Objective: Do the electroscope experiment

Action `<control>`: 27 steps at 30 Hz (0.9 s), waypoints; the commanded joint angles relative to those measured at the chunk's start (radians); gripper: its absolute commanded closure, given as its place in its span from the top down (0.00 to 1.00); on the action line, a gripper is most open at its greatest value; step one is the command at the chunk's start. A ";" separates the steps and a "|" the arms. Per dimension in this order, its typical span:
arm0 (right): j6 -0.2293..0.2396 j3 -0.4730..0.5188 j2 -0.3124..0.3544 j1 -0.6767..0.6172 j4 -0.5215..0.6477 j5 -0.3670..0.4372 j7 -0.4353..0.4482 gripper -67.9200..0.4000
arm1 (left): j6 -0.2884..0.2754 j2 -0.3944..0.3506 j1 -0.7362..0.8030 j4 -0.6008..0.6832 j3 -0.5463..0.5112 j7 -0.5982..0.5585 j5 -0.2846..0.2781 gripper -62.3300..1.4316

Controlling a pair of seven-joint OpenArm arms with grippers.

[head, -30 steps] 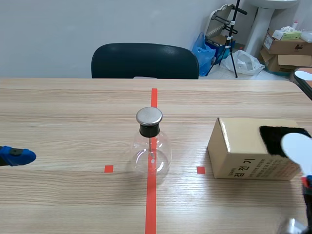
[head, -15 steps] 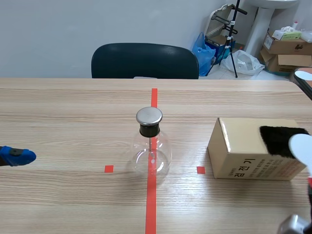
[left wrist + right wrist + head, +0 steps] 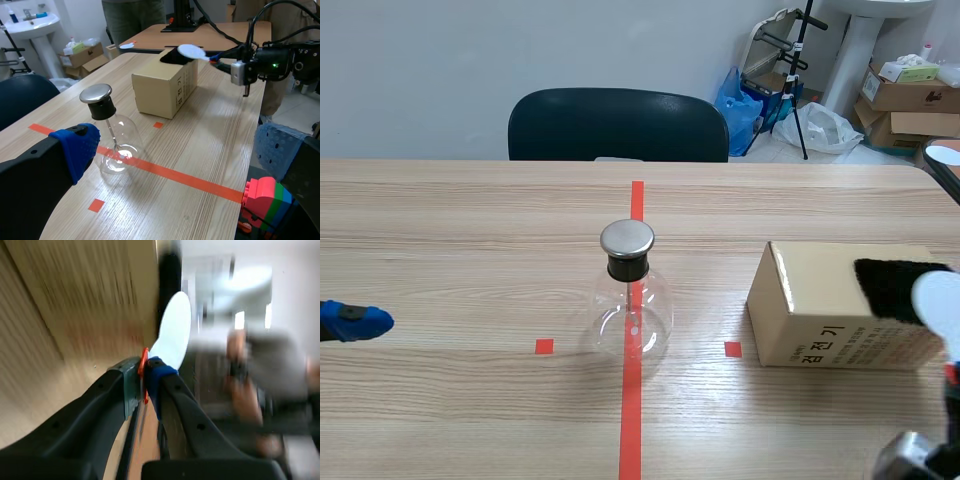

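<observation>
The electroscope, a clear glass flask [image 3: 631, 318] with a black neck and a round metal cap [image 3: 627, 238], stands on the red tape line at the table's middle. At the right lies a cardboard box [image 3: 830, 310] with a black furry cloth [image 3: 892, 287] on top. My right gripper [image 3: 145, 376] is shut on the red handle of a white round paddle [image 3: 175, 332], which it holds upright just off the box's right end [image 3: 938, 300]. Far to the left my left gripper [image 3: 177, 150] stands open, only its blue pad [image 3: 352, 321] showing in the scene view.
A dark chair [image 3: 618, 125] stands behind the table's far edge. Boxes and bags [image 3: 910, 90] lie on the floor at the back right. A colourful toy block [image 3: 265, 200] sits under my left gripper's right finger. People [image 3: 132, 20] stand beyond the table.
My right gripper with the white paddle has drifted slightly to the right, and its silver wrist part has come up at the lower right. The left arm and flask have not moved.
</observation>
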 commanded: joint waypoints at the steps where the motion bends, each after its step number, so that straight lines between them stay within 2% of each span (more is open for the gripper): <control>1: -0.054 0.009 0.027 0.002 0.005 -0.015 0.161 0.02 | -0.001 0.003 0.000 0.004 0.005 -0.013 -0.013 1.00; 2: -0.054 0.009 0.027 0.008 0.005 -0.014 0.245 0.02 | -0.001 0.003 0.000 0.004 0.005 -0.013 -0.013 1.00; 3: -0.054 0.009 0.025 0.010 0.005 -0.008 0.277 0.02 | -0.001 0.003 0.000 0.004 0.005 -0.012 -0.013 1.00; 4: -0.054 0.009 0.021 0.009 0.005 0.012 0.247 0.02 | -0.001 0.003 0.000 0.004 0.005 -0.011 -0.013 1.00; 6: -0.054 0.009 0.018 0.000 0.005 0.019 0.063 0.02 | -0.001 0.003 0.000 0.004 0.005 -0.009 -0.013 1.00; 7: -0.054 0.009 0.018 0.000 0.005 0.009 0.001 0.02 | -0.001 0.003 0.000 0.004 0.005 -0.009 -0.013 1.00; 8: -0.054 0.009 0.019 0.001 0.005 -0.009 0.009 0.02 | -0.001 0.003 0.000 0.004 0.005 -0.008 -0.013 1.00; 11: -0.054 0.009 0.021 0.009 0.005 -0.015 0.266 0.02 | -0.001 0.003 0.000 0.004 0.005 -0.006 -0.013 1.00; 12: -0.054 0.009 0.019 0.009 0.005 -0.006 0.288 0.02 | -0.001 0.003 0.000 0.004 0.005 -0.006 -0.013 1.00; 13: -0.054 0.009 0.018 0.009 0.005 0.016 0.242 0.02 | -0.001 0.003 0.000 0.004 0.005 -0.005 -0.013 1.00; 15: -0.054 0.009 0.018 -0.002 0.005 0.027 0.051 0.02 | -0.001 0.003 0.000 0.004 0.005 -0.005 -0.013 1.00; 16: -0.054 0.009 0.018 -0.002 0.005 0.026 0.016 0.02 | -0.001 0.003 0.000 0.004 0.005 -0.006 -0.013 1.00; 17: -0.054 0.009 0.019 -0.002 0.005 0.017 0.055 0.02 | -0.001 0.003 -0.001 0.004 0.005 -0.005 -0.013 1.00; 19: -0.054 0.009 0.019 0.004 0.005 0.008 0.243 0.02 | -0.001 0.003 0.000 0.004 0.005 -0.006 -0.013 1.00; 20: -0.054 0.009 0.018 0.006 0.005 0.009 0.306 0.02 | -0.001 0.003 0.000 0.004 0.005 -0.006 -0.013 1.00; 21: -0.054 0.009 0.018 0.006 0.005 0.018 0.299 0.02 | -0.001 0.003 0.000 0.004 0.005 -0.005 -0.013 1.00; 24: -0.054 0.009 0.018 -0.006 0.005 0.030 0.079 0.02 | -0.001 0.003 0.000 0.004 0.005 -0.004 -0.012 1.00; 25: -0.054 0.009 0.018 -0.007 0.005 0.021 0.063 0.02 | -0.001 0.003 0.000 0.004 0.005 0.001 -0.013 1.00; 26: -0.054 0.009 0.019 -0.005 0.005 0.006 0.110 0.02 | -0.001 0.003 0.000 0.004 0.005 0.009 -0.013 1.00; 27: -0.054 0.008 0.018 -0.001 0.005 0.002 0.201 0.02 | -0.001 0.003 0.000 0.004 0.005 0.020 -0.013 1.00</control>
